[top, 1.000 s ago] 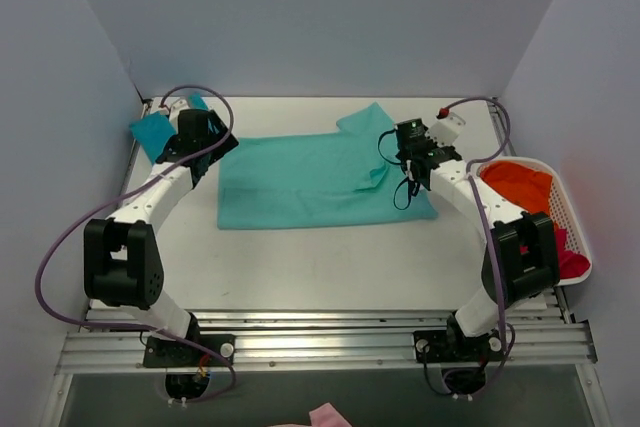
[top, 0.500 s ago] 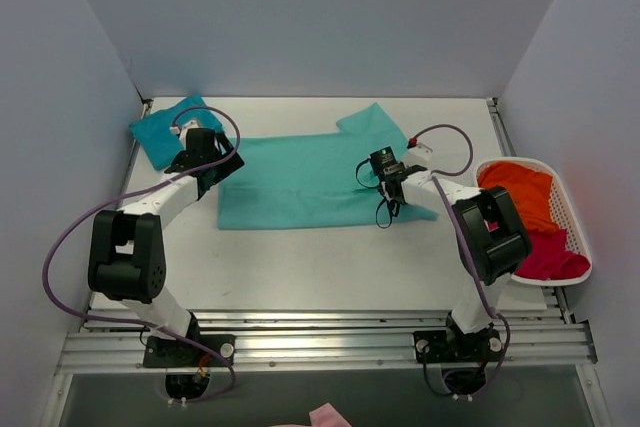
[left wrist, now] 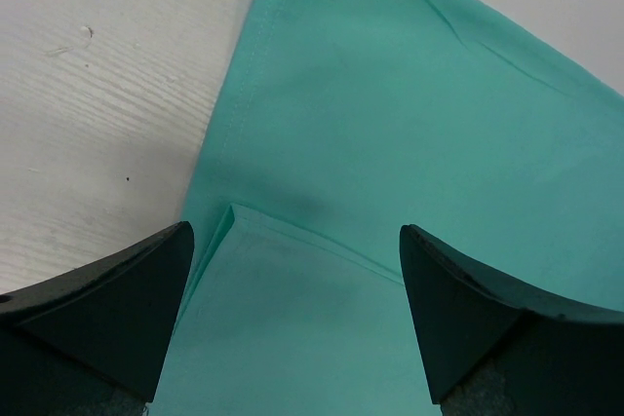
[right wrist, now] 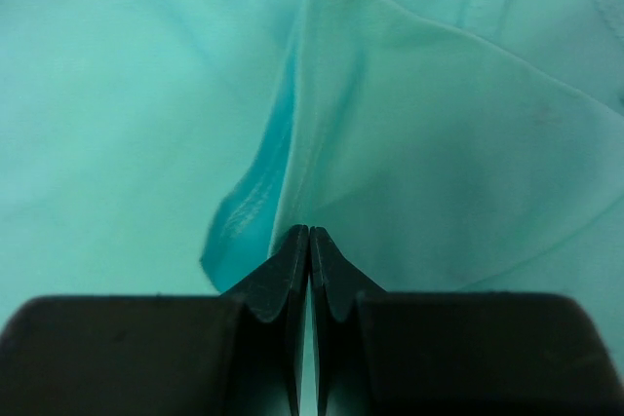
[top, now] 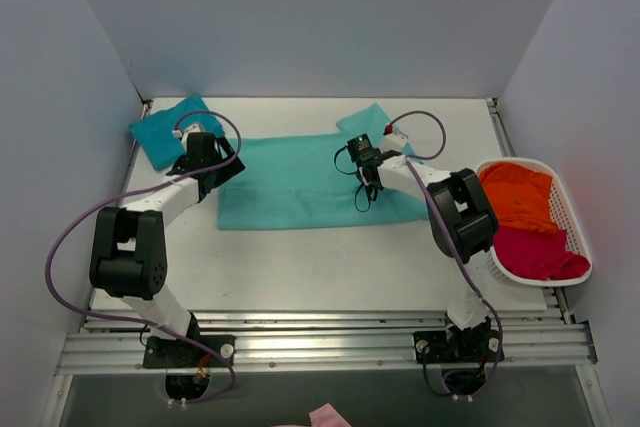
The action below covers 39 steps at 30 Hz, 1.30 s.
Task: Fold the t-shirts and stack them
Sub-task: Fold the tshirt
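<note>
Mid-worktop [top: 300, 257], folding the mint-green t-shirt [top: 290, 187]: pressing at a raised cloth edge with the shut right gripper [right wrist: 309, 233], hovering the left gripper [left wrist: 294, 241], spread wide, over the shirt's left edge. Next, likely: smooth the raised edge flat, move away.

Mint t-shirt [left wrist: 409, 143]: soft matt cloth, smooth, fine stitched hem. Table [left wrist: 97, 94]: white, matt, faint grain w/ scuffs. Left end effector [left wrist: 294, 229] fingers [left wrist: 107, 309]: black matt plastic, slightly rough. Basket [top: 571, 209]: white perforated plastic.

Bright, even overhead light, soft shadows, top view sharp, right hand [right wrist: 309, 236] blurred.
</note>
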Available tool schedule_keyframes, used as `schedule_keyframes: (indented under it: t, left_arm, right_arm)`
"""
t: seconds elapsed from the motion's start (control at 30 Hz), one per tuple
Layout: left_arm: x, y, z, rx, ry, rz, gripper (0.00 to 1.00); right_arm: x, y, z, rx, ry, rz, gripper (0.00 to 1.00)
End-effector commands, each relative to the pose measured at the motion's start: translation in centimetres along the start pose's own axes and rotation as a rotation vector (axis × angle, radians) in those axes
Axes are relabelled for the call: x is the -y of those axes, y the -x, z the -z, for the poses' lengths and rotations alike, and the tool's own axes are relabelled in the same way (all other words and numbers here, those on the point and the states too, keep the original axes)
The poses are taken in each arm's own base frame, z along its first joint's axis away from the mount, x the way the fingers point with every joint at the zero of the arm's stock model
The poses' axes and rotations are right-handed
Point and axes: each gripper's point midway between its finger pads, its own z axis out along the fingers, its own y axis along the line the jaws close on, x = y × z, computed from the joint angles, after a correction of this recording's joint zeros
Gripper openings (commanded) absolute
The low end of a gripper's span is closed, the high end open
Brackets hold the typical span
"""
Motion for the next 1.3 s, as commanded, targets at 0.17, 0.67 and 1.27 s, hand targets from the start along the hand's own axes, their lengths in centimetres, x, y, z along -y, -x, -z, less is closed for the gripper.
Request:
schedule_keyframes:
  t: [0.17, 0.67, 1.27]
  left_arm:
    - [-0.3, 1.7, -0.5, 0.045, -0.018, -0.002, 0.96]
    - [1.3, 4.3, -0.7, 0.065, -0.047, 0.005, 0.96]
    - [6.4, 7.7, -14.7, -0.114, -0.076, -0.002, 0.96]
  right_arm:
    - [-3.9, 0.6, -1.4, 0.007, 0.005, 0.030, 0.00]
    - [-6.0, 6.0, 0.3, 0.102, 0.078, 0.009, 0.16]
    - [-2.1, 18.2, -6.0, 0.147, 0.115, -0.081, 0.85]
